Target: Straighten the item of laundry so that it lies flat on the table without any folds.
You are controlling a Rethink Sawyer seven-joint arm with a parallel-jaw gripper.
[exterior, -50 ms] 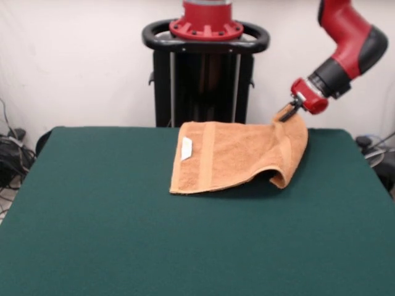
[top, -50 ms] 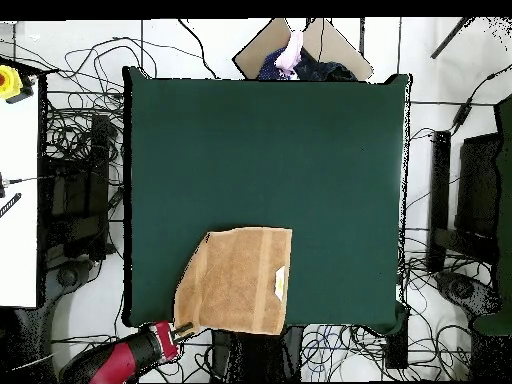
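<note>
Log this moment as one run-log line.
gripper: shut on towel corner, lifted | towel: partly raised, one side curled under, not flat | table: towel near robot-side edge

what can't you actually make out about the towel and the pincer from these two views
- Pincer: front view, its tips are buried in the raised towel corner; overhead view, they can be seen at the towel's corner. It is shut.
- White tag: too small in both views to read any print.
- Towel's underside where the lifted corner curls over: front view, hidden by the cloth itself and shadow.
- Table: front view, its near edge is cut off by the picture's bottom.
</note>
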